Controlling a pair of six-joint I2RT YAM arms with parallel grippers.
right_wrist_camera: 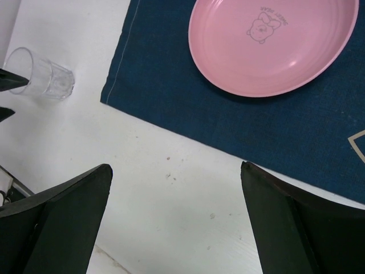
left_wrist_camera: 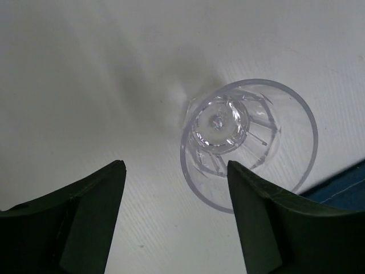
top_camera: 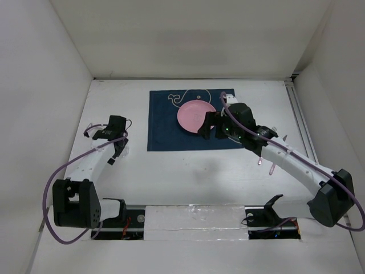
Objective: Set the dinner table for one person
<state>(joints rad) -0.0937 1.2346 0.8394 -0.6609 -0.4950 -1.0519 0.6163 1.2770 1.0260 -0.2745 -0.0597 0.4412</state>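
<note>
The white dinner table point(top_camera: 188, 177) holds a navy placemat point(top_camera: 165, 131) with white drawings. A pink plate point(top_camera: 193, 114) lies on the mat; the right wrist view shows it point(right_wrist_camera: 274, 45) with a small cartoon print. A clear tumbler point(left_wrist_camera: 249, 142) stands upright on the bare table just left of the mat's corner point(left_wrist_camera: 342, 182); it also shows in the right wrist view point(right_wrist_camera: 43, 80). My left gripper point(left_wrist_camera: 174, 171) is open and empty, just short of the glass. My right gripper point(right_wrist_camera: 177, 171) is open and empty, above the table at the mat's near edge, beside the plate.
Pink utensils point(top_camera: 272, 169) lie on the table beside and partly under my right arm. White walls enclose the table on the left, back and right. A taped strip point(top_camera: 194, 220) runs along the near edge between the arm bases.
</note>
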